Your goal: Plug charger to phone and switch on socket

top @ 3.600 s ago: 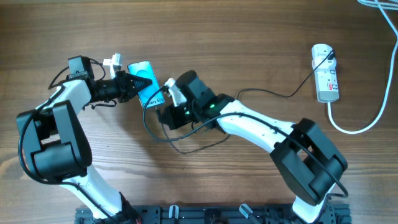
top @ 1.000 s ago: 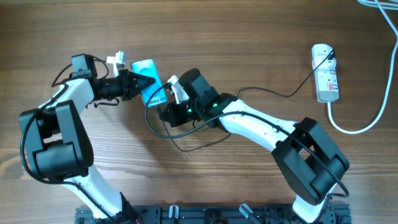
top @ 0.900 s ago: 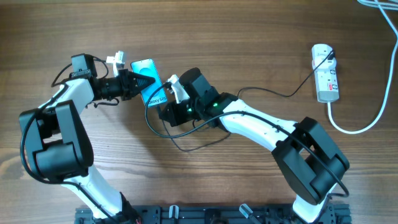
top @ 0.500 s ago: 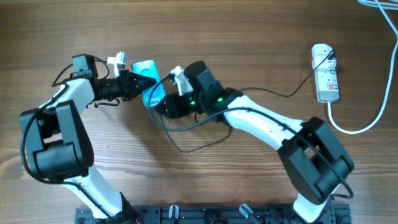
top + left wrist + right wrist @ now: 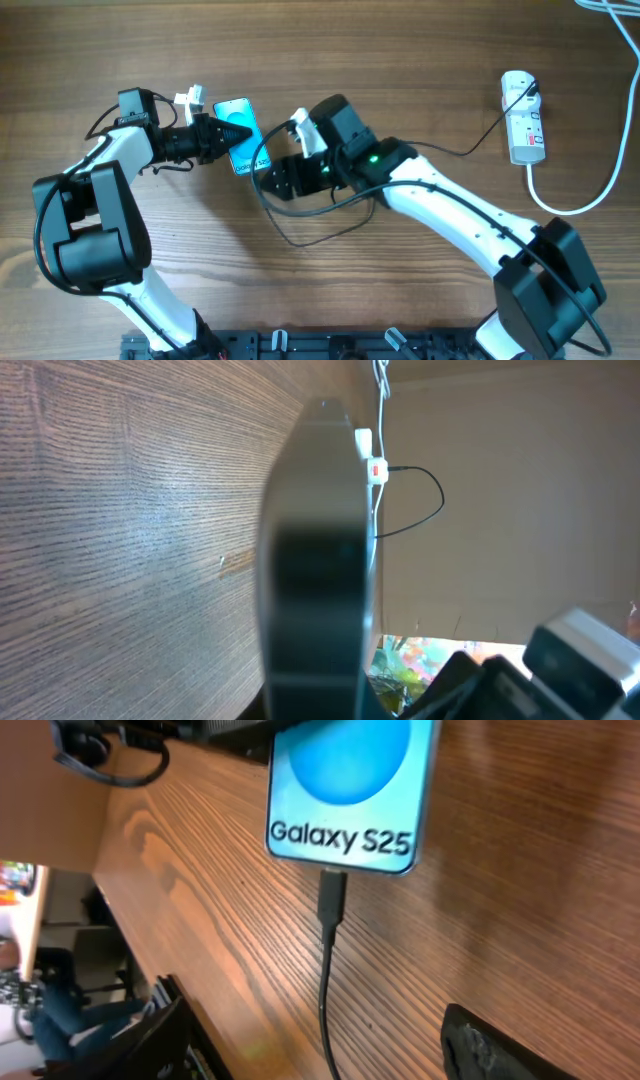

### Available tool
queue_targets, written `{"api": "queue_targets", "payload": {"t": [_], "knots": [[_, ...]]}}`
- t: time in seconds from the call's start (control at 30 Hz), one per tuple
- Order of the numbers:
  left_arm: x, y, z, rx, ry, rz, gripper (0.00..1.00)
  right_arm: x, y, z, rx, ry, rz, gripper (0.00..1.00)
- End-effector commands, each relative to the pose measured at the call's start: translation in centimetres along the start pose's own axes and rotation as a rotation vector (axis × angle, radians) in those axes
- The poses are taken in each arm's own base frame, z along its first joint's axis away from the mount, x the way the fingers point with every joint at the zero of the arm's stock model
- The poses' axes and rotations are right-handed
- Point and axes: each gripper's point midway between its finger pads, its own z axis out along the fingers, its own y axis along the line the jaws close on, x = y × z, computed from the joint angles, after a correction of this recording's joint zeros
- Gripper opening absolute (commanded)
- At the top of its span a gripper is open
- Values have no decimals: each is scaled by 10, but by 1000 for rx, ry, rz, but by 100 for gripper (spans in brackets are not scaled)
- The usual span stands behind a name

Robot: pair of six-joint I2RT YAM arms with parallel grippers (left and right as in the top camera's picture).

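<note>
Wood-grain surface [image 5: 400,60] carried everything. The left gripper [image 5: 230,135] was clamped on the phone [image 5: 238,108], left of centre. The charger [image 5: 332,905] had its connector touching the phone's text end, and the right gripper [image 5: 275,182] stood wide apart around the cable, gripping nothing. The socket [image 5: 524,117] lay far right. A beige wall [image 5: 520,510] rose beyond.

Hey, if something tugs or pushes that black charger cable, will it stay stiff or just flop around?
Probably floppy: the charger lies in loose curves, so a push would likely just shift a loop. A tug might drag the phone, since the connector looks seated in its end.
</note>
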Motion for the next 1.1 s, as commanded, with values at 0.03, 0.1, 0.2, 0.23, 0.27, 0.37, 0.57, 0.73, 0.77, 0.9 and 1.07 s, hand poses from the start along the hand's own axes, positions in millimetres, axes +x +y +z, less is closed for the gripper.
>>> {"api": "queue_targets", "payload": {"t": [0.03, 0.1, 0.2, 0.23, 0.27, 0.37, 0.57, 0.73, 0.77, 0.9, 1.07], "knots": [[6, -20, 8, 61, 30, 46, 4, 17, -7, 24, 88, 13, -42, 82], [8, -22, 12, 66, 41, 49, 4, 18, -10, 30, 121, 6, -53, 82], [11, -24, 16, 68, 52, 53, 4, 19, -17, 40, 158, -6, -15, 100], [11, -24, 16, 68, 54, 54, 4, 18, -17, 42, 155, -11, -16, 100], [11, -24, 17, 68, 55, 54, 4, 17, -18, 44, 154, -14, -18, 100], [11, -24, 17, 68, 55, 54, 4, 19, -23, 50, 160, -4, -10, 83], [11, -24, 17, 68, 55, 54, 4, 23, -29, 56, 169, 7, 47, 43], [11, -24, 17, 68, 55, 55, 4, 21, -26, 57, 158, -3, 51, 25], [11, -24, 17, 68, 54, 57, 4, 21, -25, 57, 158, -2, 62, 24], [11, -24, 17, 68, 54, 58, 4, 23, -24, 58, 157, 1, 62, 22], [11, -24, 17, 68, 54, 57, 4, 23, -24, 58, 157, 1, 62, 16]]}}
